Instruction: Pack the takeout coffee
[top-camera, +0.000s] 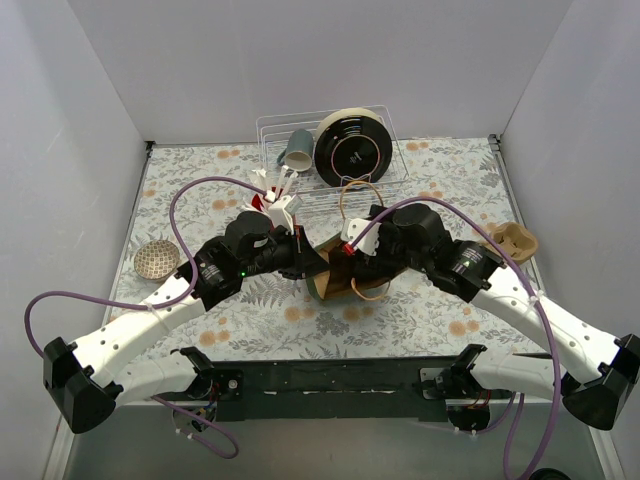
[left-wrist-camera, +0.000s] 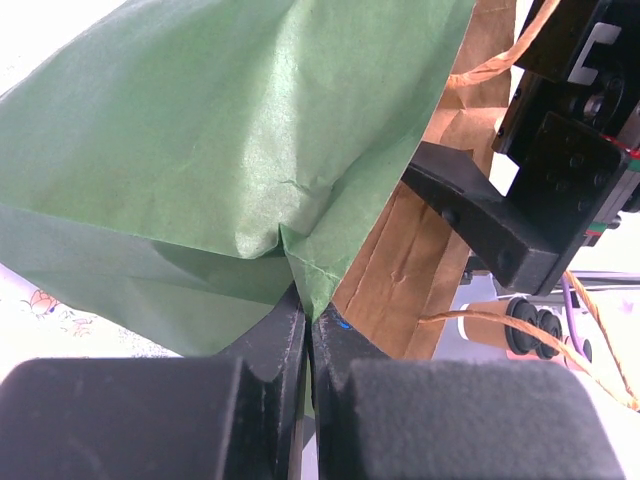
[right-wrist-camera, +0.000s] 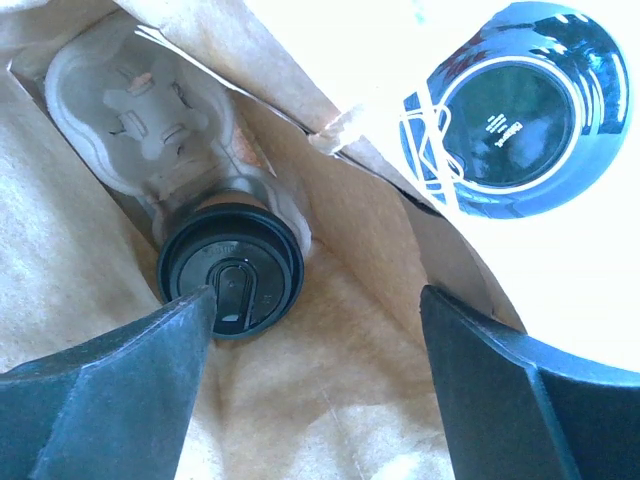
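Cup (right-wrist-camera: 230, 285) sits in bag (right-wrist-camera: 330, 400).
Left gripper (left-wrist-camera: 308, 312) clenched on bag edge; right gripper (right-wrist-camera: 318, 310) released, jaws wide above the lidded cup and its tray (right-wrist-camera: 130, 100).

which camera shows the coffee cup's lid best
The right wrist view: it looks into the open paper bag at the black lid, on the cup seated in the pulp carrier. In the top external view the lid is hidden inside the bag; the left wrist view shows only the bag's outside and part of its inside.
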